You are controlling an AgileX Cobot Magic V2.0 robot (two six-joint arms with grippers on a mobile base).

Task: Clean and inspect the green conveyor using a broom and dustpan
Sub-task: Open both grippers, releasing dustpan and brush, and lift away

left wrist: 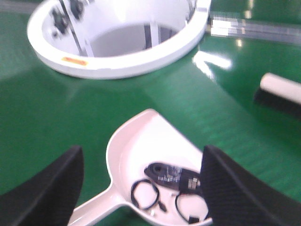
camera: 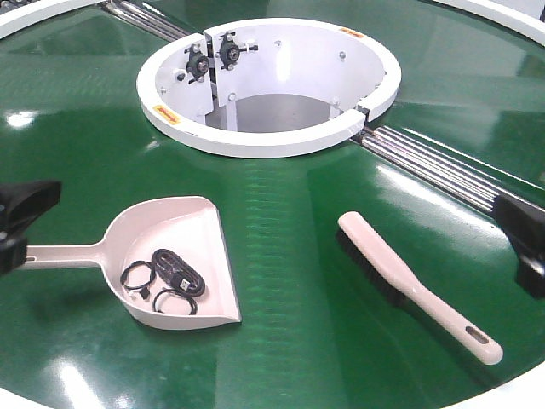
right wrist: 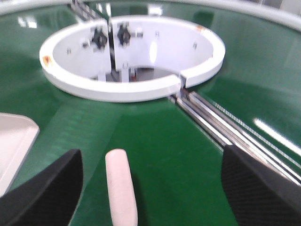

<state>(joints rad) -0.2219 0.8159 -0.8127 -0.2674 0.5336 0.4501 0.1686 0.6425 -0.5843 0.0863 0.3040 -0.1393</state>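
The green conveyor (camera: 281,213) carries the cream-pink dustpan (camera: 183,226) at front left and the broom (camera: 409,285) at front right, bristles down. Black coiled cables and a small black packet (camera: 174,273) lie in the dustpan. My left gripper (camera: 19,228) is open at the dustpan's handle end. In the left wrist view the gripper (left wrist: 141,155) stands wide open, with the dustpan (left wrist: 150,136) and its handle showing between the jaws. My right gripper (camera: 524,243) is open to the right of the broom. In the right wrist view the gripper (right wrist: 151,155) is wide open, and the broom (right wrist: 120,188) shows nearer the left jaw.
A white ring (camera: 268,85) with black knobs on its inner wall stands at the back centre. Silver rollers (camera: 443,170) run from the ring toward the right gripper. They also show in the right wrist view (right wrist: 225,127). The conveyor's front edge is near the broom handle.
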